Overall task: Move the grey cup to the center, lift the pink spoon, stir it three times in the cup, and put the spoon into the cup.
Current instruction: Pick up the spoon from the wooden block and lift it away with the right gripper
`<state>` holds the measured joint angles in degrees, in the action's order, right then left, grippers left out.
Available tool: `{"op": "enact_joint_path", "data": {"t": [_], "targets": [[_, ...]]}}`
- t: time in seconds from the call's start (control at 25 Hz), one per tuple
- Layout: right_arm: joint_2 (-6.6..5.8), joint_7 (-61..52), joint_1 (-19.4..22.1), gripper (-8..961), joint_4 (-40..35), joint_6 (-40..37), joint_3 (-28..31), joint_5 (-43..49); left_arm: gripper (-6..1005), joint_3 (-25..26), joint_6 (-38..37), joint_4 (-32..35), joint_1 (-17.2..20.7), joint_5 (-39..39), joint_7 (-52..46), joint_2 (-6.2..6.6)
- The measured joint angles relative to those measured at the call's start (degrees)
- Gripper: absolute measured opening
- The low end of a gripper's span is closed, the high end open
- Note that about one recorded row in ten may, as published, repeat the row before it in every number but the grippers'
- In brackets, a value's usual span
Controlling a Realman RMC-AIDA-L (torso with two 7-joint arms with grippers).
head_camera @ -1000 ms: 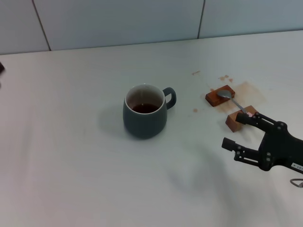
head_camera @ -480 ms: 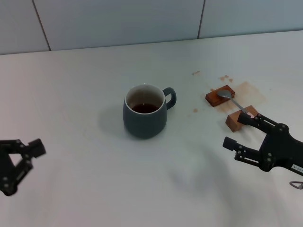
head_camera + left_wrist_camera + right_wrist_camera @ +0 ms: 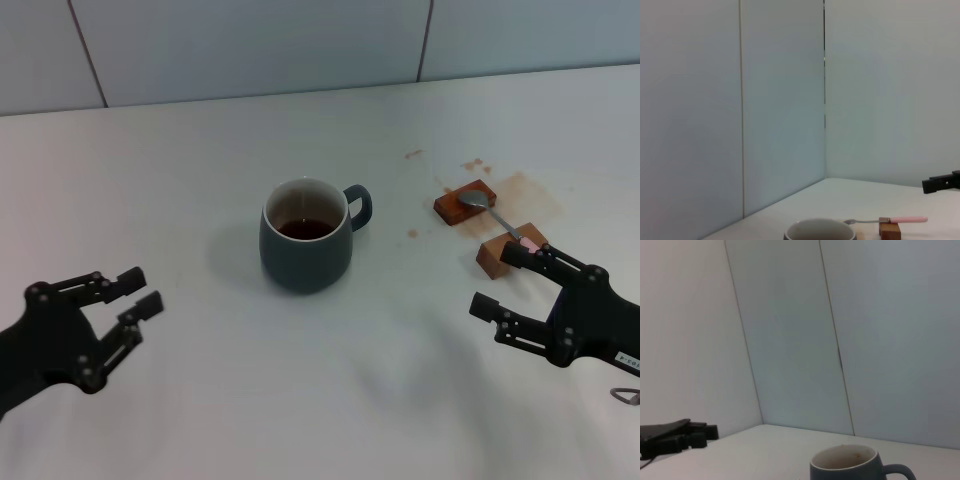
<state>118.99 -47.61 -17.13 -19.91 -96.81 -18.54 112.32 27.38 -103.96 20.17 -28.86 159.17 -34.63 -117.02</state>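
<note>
Currently the grey cup (image 3: pixel 306 236) stands mid-surface; the pink spoon (image 3: pixel 498 215) lies untouched across two wooden blocks (image 3: pixel 487 229). Both the left gripper (image 3: pixel 125 304) and the right gripper (image 3: pixel 502 282) are empty, the left barely open and the right wide; lifting, stirring and depositing remain.

The head camera looked forward and down from above, taking in the whole white table (image 3: pixel 300 400) up to the tiled wall (image 3: pixel 250 45). Both wrist cameras sat low, near table height, facing across it toward the wall. Each caught the grey cup (image 3: pixel 820 231) only by its upper part at the frame's edge, the same cup (image 3: pixel 305 235) the head view held mid-table.
</note>
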Motion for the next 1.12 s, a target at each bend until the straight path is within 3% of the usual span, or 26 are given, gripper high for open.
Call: {"op": "enact_joint_path", "data": {"t": [0.24, 0.4, 0.68, 0.8, 0.84, 0.92, 1.04, 1.12], "targets": [[-0.12, 0.03, 0.49, 716, -0.27, -0.65, 0.00, 0.00, 252, -1.00, 1.21, -0.68, -0.21, -0.50, 0.36, -0.71], [-0.16, 0.16, 0.59, 714, -0.29, -0.84, -0.01, 0.00, 480, -1.61, 1.34, -0.84, -0.09, -0.53, 0.68, -0.85], [-0.17, -2.86, 1.90, 709, 1.02, -6.02, 2.39, -0.63, 683, -1.67, 1.91, -0.84, 0.20, -0.54, 0.77, -0.87], [-0.19, -12.26, 3.50, 707, 4.45, -12.01, 8.59, -1.78, 752, -1.69, 1.92, -0.85, 0.23, -0.54, 0.78, -0.74], [-0.18, -20.65, 4.73, 706, 7.41, -13.88, 13.41, -2.20, 773, -1.59, 1.91, -0.83, 0.29, -0.53, 0.79, -0.64], [-0.17, -26.03, 5.43, 705, 8.83, -14.11, 16.05, -2.26, 793, -1.41, 1.86, -0.82, 0.31, -0.54, 0.79, -0.64], [-0.03, -44.98, 8.39, 703, 13.21, -11.36, 23.74, -2.29, 793, -1.23, 1.76, -0.84, 0.32, -0.56, 0.79, -0.65], [-0.02, -48.55, 9.06, 702, 13.80, -10.25, 24.77, -2.29, 793, -1.18, 1.70, -0.84, 0.31, -0.63, 0.79, -0.63]]}}
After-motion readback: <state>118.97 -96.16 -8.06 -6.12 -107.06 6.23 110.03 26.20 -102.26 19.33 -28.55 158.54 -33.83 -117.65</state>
